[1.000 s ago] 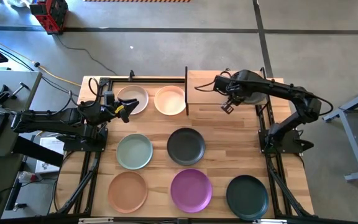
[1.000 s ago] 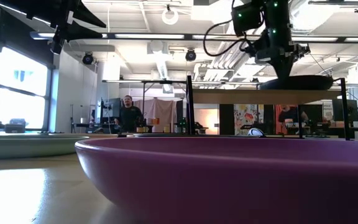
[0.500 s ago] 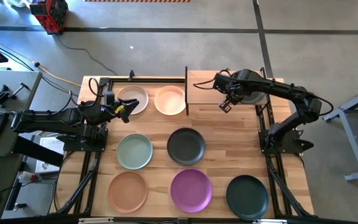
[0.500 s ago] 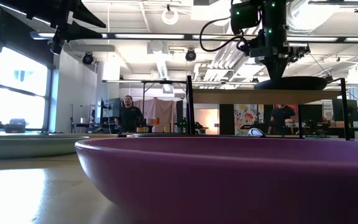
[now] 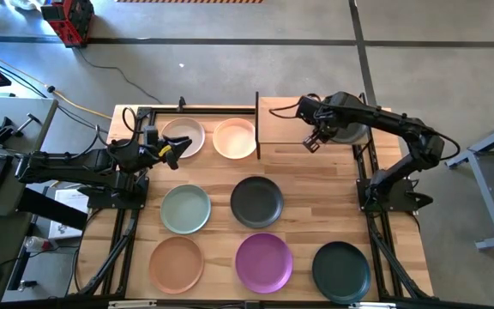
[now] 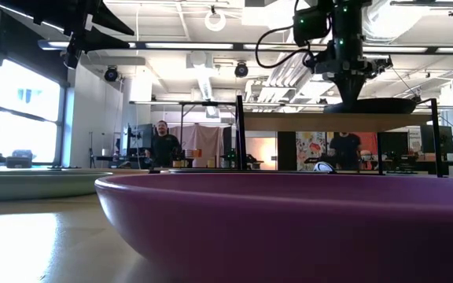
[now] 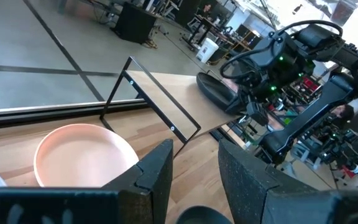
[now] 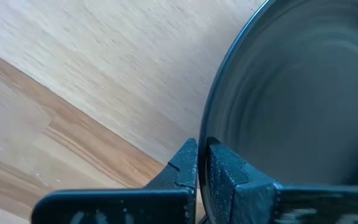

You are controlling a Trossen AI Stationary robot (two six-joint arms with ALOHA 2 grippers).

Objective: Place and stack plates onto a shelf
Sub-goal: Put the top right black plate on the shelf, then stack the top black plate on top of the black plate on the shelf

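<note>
I am seeing my right gripper (image 8: 201, 163) pinching the rim of a charcoal plate (image 8: 297, 93) lying on the shelf (image 5: 286, 124), the arm hiding most of it from above. The left gripper (image 7: 194, 171) is hovering by the beige plate (image 5: 187, 136), fingers apart.

Robotics lab/workshop: concrete floor (image 5: 230, 60), ceiling ducts (image 6: 203, 79), workbenches w/ equipment (image 6: 384, 161) behind.

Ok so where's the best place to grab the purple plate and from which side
Grip the purple plate by its rim, coming down from above with one finger inside the lip and one outside. It lies flat on the table, shallow and too wide to span, so only the raised edge gives purchase. The edge facing the dark green plate looks reachable for the right gripper.
</note>
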